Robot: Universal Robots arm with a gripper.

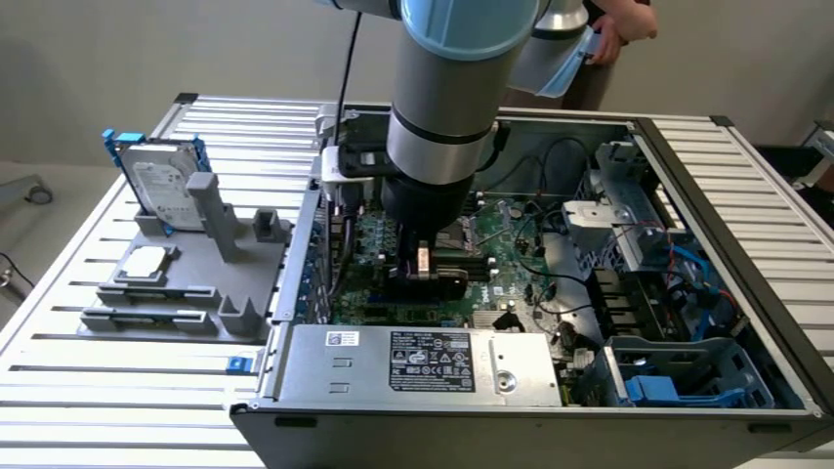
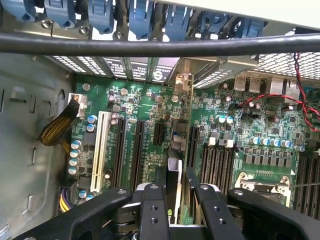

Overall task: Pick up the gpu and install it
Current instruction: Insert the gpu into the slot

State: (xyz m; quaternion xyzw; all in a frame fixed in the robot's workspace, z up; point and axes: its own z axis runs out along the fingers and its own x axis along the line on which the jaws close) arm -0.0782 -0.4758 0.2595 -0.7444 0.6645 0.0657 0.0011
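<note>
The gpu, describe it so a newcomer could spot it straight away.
Inside the open computer case, find the green motherboard under the arm. The gpu stands edge-on there, clamped in the pincer. Unlike the fixed black slots around it, it ends in a silver bracket.

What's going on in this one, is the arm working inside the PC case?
The robot arm reaches down into the open computer case. Its gripper is closed on the gpu, holding the card edge-on over the motherboard and its expansion slots. Whether the card is seated in a slot cannot be told. A hard drive stands on the grey fixture at the exterior view's left.
</note>
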